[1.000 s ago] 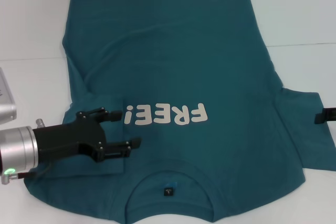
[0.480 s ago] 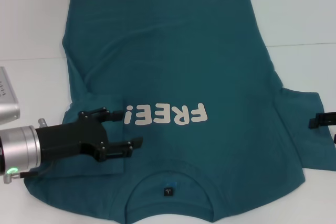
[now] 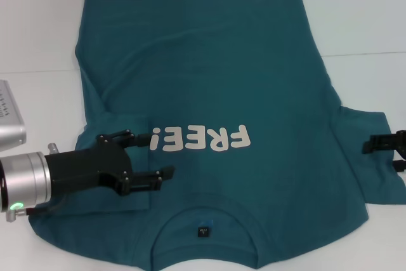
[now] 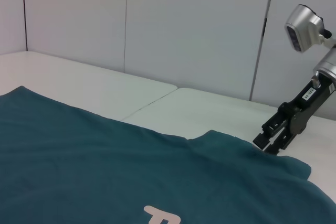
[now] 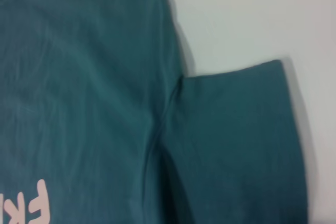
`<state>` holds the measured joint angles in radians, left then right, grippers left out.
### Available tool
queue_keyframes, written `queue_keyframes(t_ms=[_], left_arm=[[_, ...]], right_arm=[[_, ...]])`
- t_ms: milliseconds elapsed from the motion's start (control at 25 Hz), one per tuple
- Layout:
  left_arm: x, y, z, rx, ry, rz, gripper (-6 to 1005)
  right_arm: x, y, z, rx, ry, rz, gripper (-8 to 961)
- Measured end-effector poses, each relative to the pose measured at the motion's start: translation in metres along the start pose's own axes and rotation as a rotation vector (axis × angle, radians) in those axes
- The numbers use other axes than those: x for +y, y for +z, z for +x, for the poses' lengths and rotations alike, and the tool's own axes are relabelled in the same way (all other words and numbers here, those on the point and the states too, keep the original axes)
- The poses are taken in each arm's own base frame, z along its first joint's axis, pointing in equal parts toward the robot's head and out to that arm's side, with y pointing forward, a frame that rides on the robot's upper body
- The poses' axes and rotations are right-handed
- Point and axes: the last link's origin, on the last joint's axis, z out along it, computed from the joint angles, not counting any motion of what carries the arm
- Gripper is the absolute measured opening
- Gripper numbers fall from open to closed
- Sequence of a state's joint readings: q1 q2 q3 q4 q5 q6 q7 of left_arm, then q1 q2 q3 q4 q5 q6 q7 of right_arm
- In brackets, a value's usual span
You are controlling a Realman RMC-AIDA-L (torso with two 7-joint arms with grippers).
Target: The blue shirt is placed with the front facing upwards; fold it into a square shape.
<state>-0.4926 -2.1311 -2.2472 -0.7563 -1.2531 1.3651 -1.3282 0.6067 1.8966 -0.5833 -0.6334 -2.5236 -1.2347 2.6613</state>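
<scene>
At the lower left of the head view the left gripper [image 3: 155, 155] reaches over the blue shirt [image 3: 216, 87], its two fingers spread apart above the folded-in sleeve, just beside the white lettering [image 3: 202, 138]; the shirt lies flat, front up, on the white table [image 3: 355, 11], collar at the bottom edge and hem toward the top. At the right edge the right gripper [image 3: 380, 147] sits at the outspread sleeve [image 3: 368, 157], and its fingers are apart.
</scene>
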Motion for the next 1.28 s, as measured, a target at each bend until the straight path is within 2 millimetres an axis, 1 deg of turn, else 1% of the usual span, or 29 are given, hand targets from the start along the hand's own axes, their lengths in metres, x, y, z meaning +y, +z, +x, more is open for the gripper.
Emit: queue_keyframes(t_ms=[240, 560, 800, 1200, 1280], left_arm=[[0.0003, 0.0003, -0.0001, 0.001, 0.002, -0.001, 862], [0.0005, 0.0006, 0.0000, 0.001, 0.004, -0.001, 862], [0.0004, 0.0026, 0.0021, 0.004, 0.011, -0.003, 862], [0.0004, 0.0037, 0.0026, 0.005, 0.014, -0.002, 861], [0.0004, 0.0037, 0.0026, 0.005, 0.014, -0.002, 861]], right_arm=[[0.0071, 0.0013, -0.0013, -0.002, 0.006, -0.031, 941], [0.0028, -0.0003, -0.0011, -0.012, 0.019, -0.026, 892], [0.0026, -0.0003, -0.0011, -0.014, -0.011, -0.018, 697], [0.0060, -0.0005, -0.0022, -0.020, -0.044, -0.023, 212], [0.0062, -0.0006, -0.0020, -0.019, -0.050, -0.024, 133]])
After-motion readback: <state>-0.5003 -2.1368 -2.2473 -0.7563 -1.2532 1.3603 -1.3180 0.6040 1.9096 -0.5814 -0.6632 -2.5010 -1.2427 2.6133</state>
